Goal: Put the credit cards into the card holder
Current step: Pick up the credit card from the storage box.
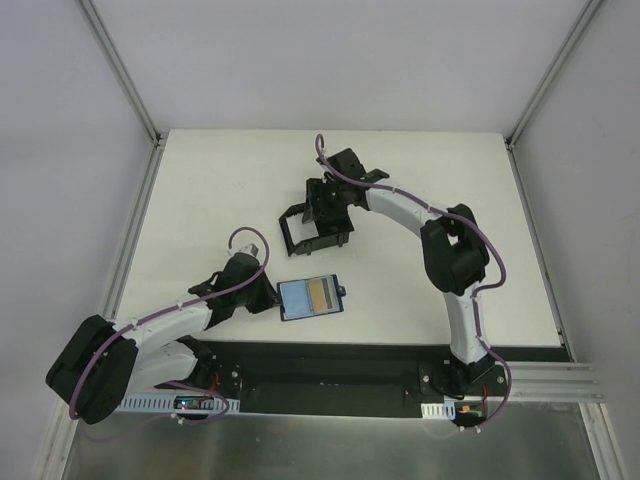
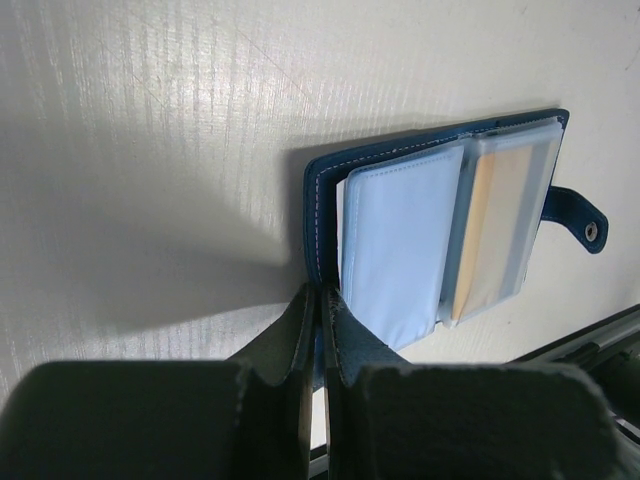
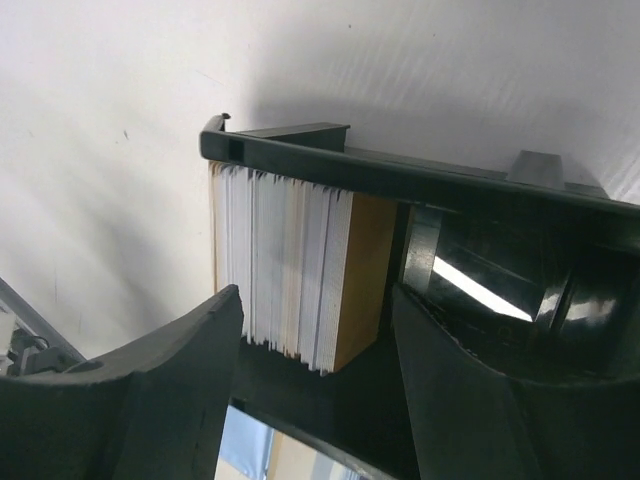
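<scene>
The card holder (image 1: pixel 310 298) lies open on the white table, a dark blue wallet with clear inner sleeves, one showing tan. In the left wrist view its sleeves (image 2: pixel 400 240) and snap tab (image 2: pixel 590 230) are plain. My left gripper (image 1: pixel 270 297) is shut on the wallet's left cover edge (image 2: pixel 312 230), fingertips (image 2: pixel 300 320) pinched on it. The credit cards (image 3: pixel 280 260) stand on edge as a thick white stack inside a black box (image 3: pixel 400 175). My right gripper (image 3: pixel 318 320) is open, its fingers straddling the stack from above without touching it. In the top view it hangs over the box (image 1: pixel 300 236).
The black open-topped box stands at the table's middle, behind the wallet. White walls and metal posts (image 1: pixel 120 70) enclose the table. The black base strip (image 1: pixel 330 365) runs along the near edge.
</scene>
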Controlling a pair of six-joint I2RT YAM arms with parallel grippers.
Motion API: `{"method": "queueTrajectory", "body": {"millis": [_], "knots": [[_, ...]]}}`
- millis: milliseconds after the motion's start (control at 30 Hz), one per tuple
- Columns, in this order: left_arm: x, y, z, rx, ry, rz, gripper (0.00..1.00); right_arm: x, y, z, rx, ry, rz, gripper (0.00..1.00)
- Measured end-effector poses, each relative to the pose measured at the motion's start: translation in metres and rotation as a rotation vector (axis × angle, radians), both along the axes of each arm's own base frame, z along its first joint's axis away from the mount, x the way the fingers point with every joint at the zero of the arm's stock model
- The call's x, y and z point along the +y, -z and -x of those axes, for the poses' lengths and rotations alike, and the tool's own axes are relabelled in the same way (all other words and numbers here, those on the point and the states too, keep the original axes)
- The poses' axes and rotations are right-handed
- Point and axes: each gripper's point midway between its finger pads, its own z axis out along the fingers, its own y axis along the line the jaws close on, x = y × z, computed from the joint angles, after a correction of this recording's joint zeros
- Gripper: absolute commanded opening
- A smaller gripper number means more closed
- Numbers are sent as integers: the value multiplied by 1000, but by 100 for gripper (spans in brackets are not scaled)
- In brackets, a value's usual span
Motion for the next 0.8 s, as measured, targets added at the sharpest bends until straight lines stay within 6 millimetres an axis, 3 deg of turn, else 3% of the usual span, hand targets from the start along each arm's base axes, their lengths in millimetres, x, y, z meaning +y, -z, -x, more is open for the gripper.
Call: {"method": "queueTrajectory", "body": {"millis": [333,800], "knots": [[2,0,-2,2,-9,1,0,5,29,6,74,-25,7,64],[2,0,-2,1,-9,1,0,15,21,5,71,-53,-59,54]]}}
